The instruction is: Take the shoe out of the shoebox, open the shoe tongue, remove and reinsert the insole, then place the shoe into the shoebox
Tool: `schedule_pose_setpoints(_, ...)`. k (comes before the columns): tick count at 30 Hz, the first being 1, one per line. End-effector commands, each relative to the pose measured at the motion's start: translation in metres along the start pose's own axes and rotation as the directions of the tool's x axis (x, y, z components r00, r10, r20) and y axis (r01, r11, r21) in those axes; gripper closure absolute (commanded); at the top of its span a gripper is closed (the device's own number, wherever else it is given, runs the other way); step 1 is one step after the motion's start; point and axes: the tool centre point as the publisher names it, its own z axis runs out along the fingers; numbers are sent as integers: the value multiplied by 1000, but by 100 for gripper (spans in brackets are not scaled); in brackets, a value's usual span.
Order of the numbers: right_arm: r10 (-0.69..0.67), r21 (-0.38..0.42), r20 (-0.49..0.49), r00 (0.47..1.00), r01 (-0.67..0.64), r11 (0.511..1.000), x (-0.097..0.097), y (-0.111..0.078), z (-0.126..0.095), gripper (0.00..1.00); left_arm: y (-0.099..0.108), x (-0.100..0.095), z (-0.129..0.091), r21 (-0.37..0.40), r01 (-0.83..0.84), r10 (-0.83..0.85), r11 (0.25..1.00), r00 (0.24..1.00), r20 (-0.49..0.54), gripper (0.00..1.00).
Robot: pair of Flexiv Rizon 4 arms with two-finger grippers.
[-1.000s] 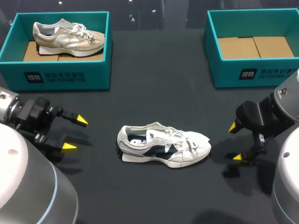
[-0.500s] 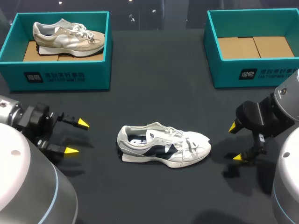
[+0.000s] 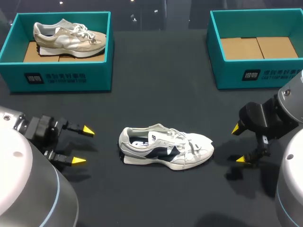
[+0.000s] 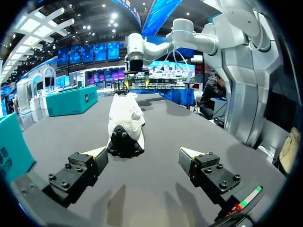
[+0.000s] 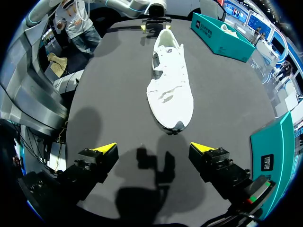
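Dark table (image 3: 161, 71) — white shoe (image 3: 165, 147)

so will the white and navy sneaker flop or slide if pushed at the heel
The white and navy sneaker probably slides rather than tips: it rests flat on its sole. Its upper looks soft, so it likely gives when pinched. The loose laces may drag.

Your head view looks down from high behind the robot onto the whole table (image 3: 161, 94); your left wrist view sits low and near, facing the heel of the white shoe (image 4: 124, 124), your right wrist view faces its toe from the opposite end, and all three share it.
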Motion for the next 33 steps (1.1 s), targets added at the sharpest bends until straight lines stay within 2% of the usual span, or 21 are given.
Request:
schedule_pose_setpoints(1,0,2,4,1000,0,1000,2,0,0,0,-2,1,6,-4,3,-3,1000,1000,7,0)
schedule_pose_setpoints(6,17,12,9,1000,-17,1000,2,3,-4,0,-3,0,13,1,11,-11,1000,1000,14,0)
schedule_pose_setpoints(8,66,28,10,998,-67,997,0,6,-8,0,-3,-1,15,4,14,-14,1000,1000,20,0)
schedule_pose_setpoints(14,188,47,44,981,-190,981,-4,25,-19,0,-4,0,18,14,16,-16,1000,999,32,0)
schedule_pose_setpoints(19,205,32,64,977,-207,978,-5,32,-18,0,-2,-3,21,13,19,-20,1000,998,56,0)
schedule_pose_setpoints(25,161,-12,69,984,-161,987,0,24,-14,0,1,-7,21,3,42,-42,999,997,59,0)
schedule_pose_setpoints(33,124,-1,56,991,-124,992,6,13,-16,0,4,-13,12,-11,49,-48,999,997,65,0)
